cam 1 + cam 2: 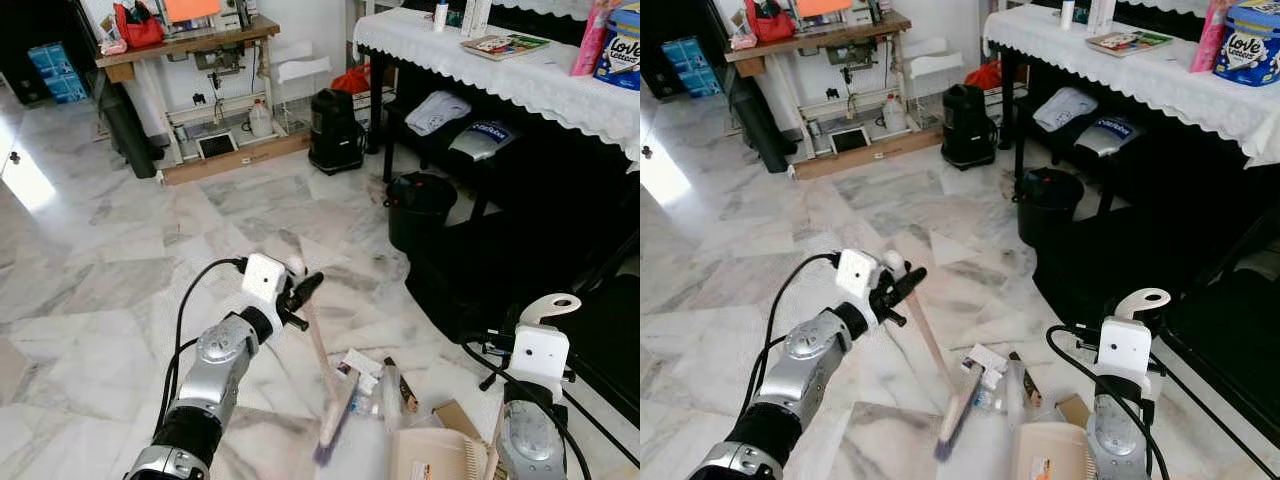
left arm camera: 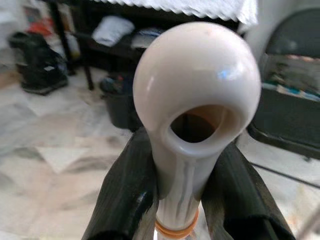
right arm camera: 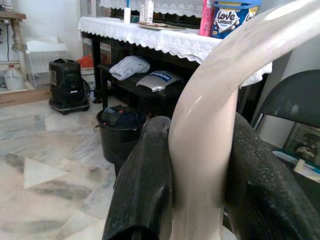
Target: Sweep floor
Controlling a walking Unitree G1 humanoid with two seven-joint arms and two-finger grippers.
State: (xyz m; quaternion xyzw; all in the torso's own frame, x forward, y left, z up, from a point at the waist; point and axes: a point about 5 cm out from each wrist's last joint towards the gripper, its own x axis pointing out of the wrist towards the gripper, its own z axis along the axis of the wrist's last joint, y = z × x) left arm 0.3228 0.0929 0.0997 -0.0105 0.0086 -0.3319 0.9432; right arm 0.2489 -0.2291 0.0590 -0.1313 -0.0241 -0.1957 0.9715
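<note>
From the left eye view we see our left gripper (image 1: 300,297) clenched around the top of a hand broom (image 1: 322,375), whose pale handle slants down and away from the fingers to a blurred bristle head on the marble floor (image 1: 100,260) below and to the right of the gripper. Just beyond that bristle head lies a small heap of litter (image 1: 375,380), wrappers and scraps, and next to it, toward our right arm, sits the beige dustpan (image 1: 435,455). Above the pan the curved end of the dustpan handle (image 1: 552,306) rises over our right wrist. Farther off past both grippers stands a black bin (image 1: 420,205) beside a table with a white lace cloth (image 1: 500,70). In the right eye view we get the same layout: the left gripper wraps the broom handle near its rounded cap, the brush head rests on the floor close to the litter, and the dustpan lies beside our right arm, its mouth toward the debris. Now the left wrist view: both black fingers (image 2: 127,195) press against the neck of the broom's knob (image 2: 197,95), a glossy cream bulb with a hanging hole, directly between them. On to the right wrist view: our right gripper (image 3: 200,170) is closed tight on the cream dustpan handle, which runs up between the fingers and arcs overhead, with the black bin on the floor beyond.
</note>
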